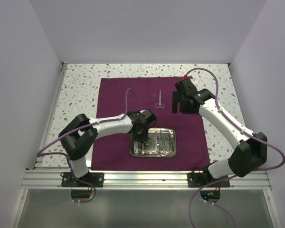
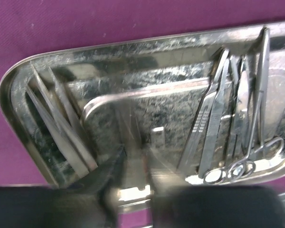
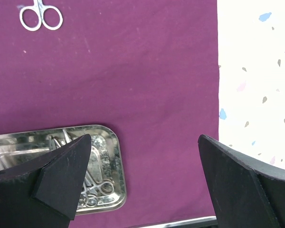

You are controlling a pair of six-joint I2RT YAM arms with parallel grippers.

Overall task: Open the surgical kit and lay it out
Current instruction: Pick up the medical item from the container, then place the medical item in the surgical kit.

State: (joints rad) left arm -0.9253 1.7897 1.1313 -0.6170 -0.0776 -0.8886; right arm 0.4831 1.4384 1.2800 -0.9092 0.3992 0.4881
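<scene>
The dark purple cloth (image 1: 118,95) lies spread flat on the table. On its near middle rests the shiny steel tray (image 1: 174,142). My left gripper (image 1: 142,137) hangs low over the tray's left part. In the left wrist view the tray (image 2: 19,71) holds tweezers (image 2: 61,123) at the left and ring-handled instruments (image 2: 249,142) at the right. The left gripper (image 2: 135,159) is blurred, with a narrow gap and a pale shiny streak between its fingers. One pair of small scissors (image 1: 159,99) lies alone on the cloth. My right gripper (image 3: 145,137) is open and empty above the cloth (image 3: 156,71).
Speckled tabletop (image 1: 80,80) shows around the cloth, bounded by white walls at the left, back and right. A metal rail (image 1: 142,178) runs along the near edge. In the right wrist view the tray's corner (image 3: 115,156) and the lone scissors (image 3: 40,16) show.
</scene>
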